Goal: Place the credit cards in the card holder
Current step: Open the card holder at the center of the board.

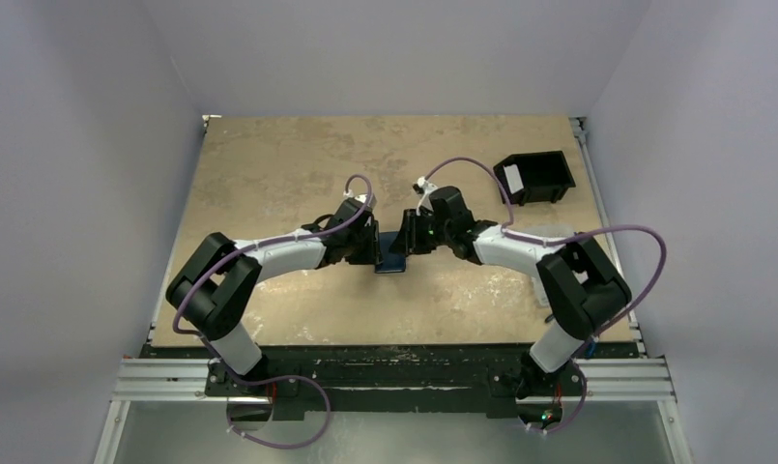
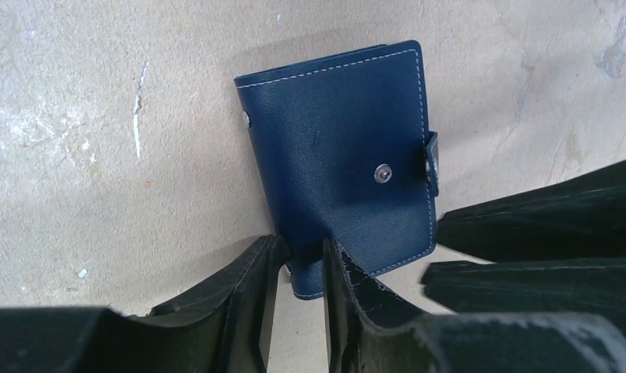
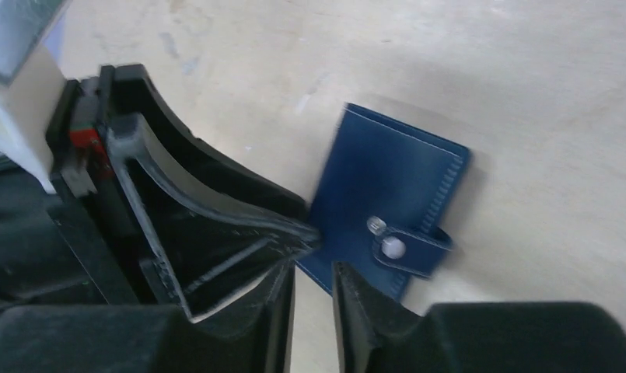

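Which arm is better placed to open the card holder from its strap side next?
Right, probably: the right gripper is closing beside the card holder's strap edge, while the left gripper straddles a far corner, suited to steadying.

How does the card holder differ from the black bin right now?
The card holder is navy, flat and folded; the black bin is an open box with a white label. The card holder is central on the table; the black bin sits far right. Both are dark.
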Robot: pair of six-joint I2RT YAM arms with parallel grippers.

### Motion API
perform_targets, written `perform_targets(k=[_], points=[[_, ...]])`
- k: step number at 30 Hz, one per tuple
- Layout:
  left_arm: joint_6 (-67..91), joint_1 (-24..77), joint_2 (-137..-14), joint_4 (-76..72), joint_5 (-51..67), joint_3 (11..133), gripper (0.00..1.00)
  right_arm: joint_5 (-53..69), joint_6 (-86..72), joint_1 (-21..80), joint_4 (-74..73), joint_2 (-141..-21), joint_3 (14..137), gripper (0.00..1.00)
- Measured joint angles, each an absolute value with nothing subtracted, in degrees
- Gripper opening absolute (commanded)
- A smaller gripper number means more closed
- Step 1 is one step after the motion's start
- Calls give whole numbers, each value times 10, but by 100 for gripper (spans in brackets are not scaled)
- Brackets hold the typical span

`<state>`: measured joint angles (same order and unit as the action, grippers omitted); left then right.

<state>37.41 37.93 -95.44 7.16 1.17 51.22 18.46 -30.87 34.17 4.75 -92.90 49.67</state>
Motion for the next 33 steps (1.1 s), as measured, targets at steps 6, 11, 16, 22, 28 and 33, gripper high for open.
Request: perform_targets(k=[6,11,16,22,28,33], points=[[388,378,-952,63,5,503,29,180,-327,350,61,-1007,542,21],[393,376,-948,62,4,501,29,45,-296,350,0,-997,557,21],[394,375,-948,63,8,501,29,-14,-281,350,-26,-984,557,20],[398,372,-944,69,32,510,24,44,-299,350,-3,-1007,557,11],[399,372,-878,72,34,511,33,138,-330,349,70,-1036,553,12],[394,371,-864,103,-3,525,30,236,-389,350,162,-1084,553,19]])
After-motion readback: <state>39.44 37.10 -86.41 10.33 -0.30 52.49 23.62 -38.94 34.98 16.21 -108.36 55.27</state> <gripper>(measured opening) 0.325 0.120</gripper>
